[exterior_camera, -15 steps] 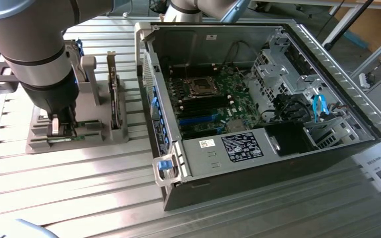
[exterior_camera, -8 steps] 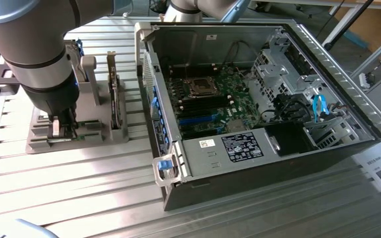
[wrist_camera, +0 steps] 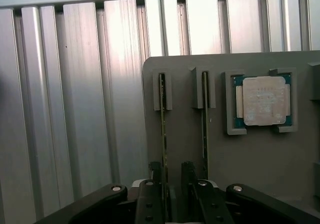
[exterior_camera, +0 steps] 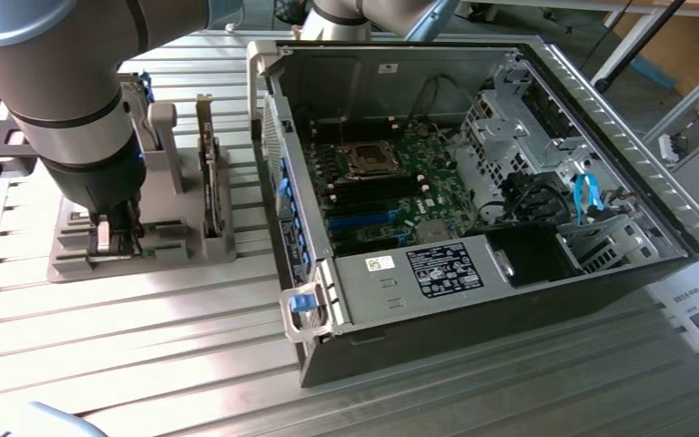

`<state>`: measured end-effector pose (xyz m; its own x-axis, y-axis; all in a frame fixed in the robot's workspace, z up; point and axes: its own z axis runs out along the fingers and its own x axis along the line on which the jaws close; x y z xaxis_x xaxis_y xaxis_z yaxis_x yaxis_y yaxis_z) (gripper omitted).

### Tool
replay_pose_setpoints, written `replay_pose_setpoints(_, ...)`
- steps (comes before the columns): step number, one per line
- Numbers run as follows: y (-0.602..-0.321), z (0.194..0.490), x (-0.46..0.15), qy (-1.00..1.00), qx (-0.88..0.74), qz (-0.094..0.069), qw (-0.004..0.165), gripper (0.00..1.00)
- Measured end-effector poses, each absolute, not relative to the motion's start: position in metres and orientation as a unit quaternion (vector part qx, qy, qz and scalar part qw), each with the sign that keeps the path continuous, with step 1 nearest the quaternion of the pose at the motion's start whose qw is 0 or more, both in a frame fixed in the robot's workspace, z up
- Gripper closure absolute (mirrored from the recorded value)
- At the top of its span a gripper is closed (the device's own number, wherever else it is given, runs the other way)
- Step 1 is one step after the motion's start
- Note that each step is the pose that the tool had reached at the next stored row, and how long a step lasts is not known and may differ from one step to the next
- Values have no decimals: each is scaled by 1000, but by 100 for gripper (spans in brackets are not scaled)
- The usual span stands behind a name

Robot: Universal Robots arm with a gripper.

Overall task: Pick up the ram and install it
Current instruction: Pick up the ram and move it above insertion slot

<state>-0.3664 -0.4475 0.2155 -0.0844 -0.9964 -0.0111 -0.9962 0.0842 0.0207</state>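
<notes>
**Open Computer Case Lying Beside a Grey Parts Holder**

An open computer case (exterior_camera: 447,350) is lying on its side on the ribbed metal desk (exterior_camera: 143,337), exposing its green motherboard (exterior_camera: 429,187), a processor socket (exterior_camera: 370,162) and a labelled power supply (exterior_camera: 440,269). Blue cables (exterior_camera: 586,196) are curling near the drive bays. Toward the exterior view's left, a grey holder (exterior_camera: 186,255) is sitting on the desk, cradling a square silver processor chip (wrist_camera: 263,101) in a recess.

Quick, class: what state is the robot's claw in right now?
Claw: open, straddling the ram standing in its gray holder; not clamped on it.
</notes>
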Motion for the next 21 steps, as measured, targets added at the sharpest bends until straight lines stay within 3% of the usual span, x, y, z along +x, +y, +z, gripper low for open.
replay_pose_setpoints(21,-448,212,-364,-736,677,-11,3,70)
